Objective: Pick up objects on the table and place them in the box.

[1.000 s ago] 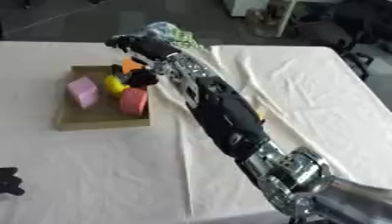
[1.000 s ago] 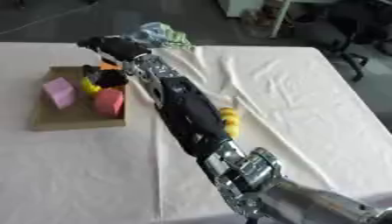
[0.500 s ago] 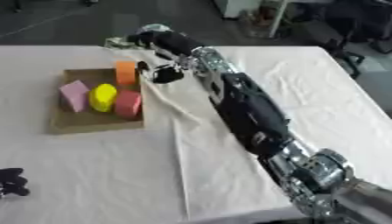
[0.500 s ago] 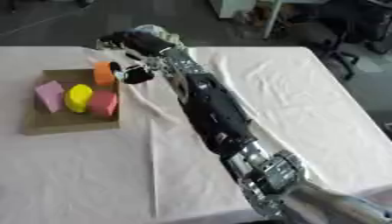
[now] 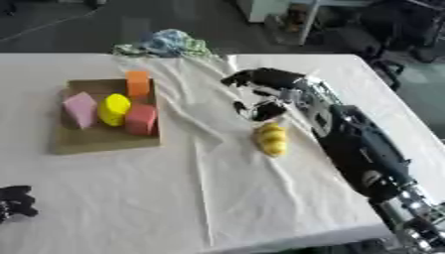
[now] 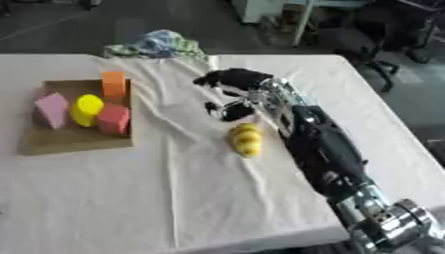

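Right hand (image 5: 260,92) hangs over mid-counter, fingers curled down, nothing in them that I can make out. Just below it lies the lumpy yellow object (image 5: 271,139) on the wrinkled white cloth (image 5: 217,198), free on all sides. The box (image 5: 96,144) sits well apart to the left, holding a pink block (image 5: 79,109), yellow piece (image 5: 113,109), red block (image 5: 141,119) and orange block (image 5: 137,83). Crumpled fabric (image 5: 165,44) hugs the counter's far edge. Left hand (image 5: 16,203) shows at the lower left, cut off; its fingers can't be read. No writing legible.
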You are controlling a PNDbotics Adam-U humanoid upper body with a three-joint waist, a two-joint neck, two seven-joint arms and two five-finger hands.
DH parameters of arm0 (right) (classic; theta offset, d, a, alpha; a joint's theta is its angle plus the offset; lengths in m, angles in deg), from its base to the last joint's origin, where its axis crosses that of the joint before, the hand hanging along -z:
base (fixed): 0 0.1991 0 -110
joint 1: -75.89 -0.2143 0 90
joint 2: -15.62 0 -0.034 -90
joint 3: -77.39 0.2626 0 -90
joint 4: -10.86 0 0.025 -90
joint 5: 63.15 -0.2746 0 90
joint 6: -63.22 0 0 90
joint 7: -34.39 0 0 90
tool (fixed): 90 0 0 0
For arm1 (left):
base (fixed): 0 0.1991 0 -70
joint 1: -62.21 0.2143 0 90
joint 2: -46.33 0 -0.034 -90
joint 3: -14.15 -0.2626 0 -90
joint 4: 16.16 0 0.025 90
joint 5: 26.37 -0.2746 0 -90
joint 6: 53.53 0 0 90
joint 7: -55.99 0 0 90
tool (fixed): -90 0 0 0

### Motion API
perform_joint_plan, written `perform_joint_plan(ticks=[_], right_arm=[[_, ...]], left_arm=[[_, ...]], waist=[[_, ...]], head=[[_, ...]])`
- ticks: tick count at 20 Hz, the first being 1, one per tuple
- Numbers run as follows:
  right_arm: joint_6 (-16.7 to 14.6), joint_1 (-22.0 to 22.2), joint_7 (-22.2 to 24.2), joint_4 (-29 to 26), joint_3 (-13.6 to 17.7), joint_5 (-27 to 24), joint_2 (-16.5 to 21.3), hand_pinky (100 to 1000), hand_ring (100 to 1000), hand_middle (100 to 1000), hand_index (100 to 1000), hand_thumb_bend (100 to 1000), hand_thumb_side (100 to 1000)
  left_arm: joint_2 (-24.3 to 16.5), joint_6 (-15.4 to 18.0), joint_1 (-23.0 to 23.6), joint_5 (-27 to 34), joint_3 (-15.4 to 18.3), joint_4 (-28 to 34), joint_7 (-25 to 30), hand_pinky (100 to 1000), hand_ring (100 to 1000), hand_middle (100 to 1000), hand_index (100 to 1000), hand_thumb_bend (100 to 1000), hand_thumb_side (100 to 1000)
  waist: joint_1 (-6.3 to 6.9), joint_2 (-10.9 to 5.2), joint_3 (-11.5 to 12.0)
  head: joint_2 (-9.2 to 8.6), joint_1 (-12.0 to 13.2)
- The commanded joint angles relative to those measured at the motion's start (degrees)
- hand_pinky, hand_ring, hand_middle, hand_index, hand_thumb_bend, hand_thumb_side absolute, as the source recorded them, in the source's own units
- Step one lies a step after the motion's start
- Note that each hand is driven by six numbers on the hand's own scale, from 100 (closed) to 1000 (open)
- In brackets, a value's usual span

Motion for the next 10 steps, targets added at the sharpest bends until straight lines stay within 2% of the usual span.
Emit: perform_joint_plan(ticks=[1,4,10], right_arm=[[0.1,1.8,0.2,-2.5,1.4,-2.9,5.7,801,815,857,994,100,454],[0.9,5.7,0.6,-4.8,1.8,-5.3,7.6,802,817,856,991,100,448],[3.5,13.6,2.9,-12.0,2.2,-10.2,9.0,802,816,848,982,100,423]], left_arm=[[-0.5,0.2,-0.5,-0.1,0.5,0.7,-0.3,807,560,570,739,100,1000],[-0.5,0.2,-0.6,0.0,0.5,0.7,-0.3,807,560,571,739,100,1000],[-0.5,0.3,-0.8,0.1,0.2,0.7,-0.1,807,559,571,739,100,1000]], waist=[[-0.23,-1.35,0.1],[-0.07,-1.41,0.1],[0.18,-1.62,0.4]], head=[[0.04,-0.3],[0.04,-0.3],[0.04,-0.9]])
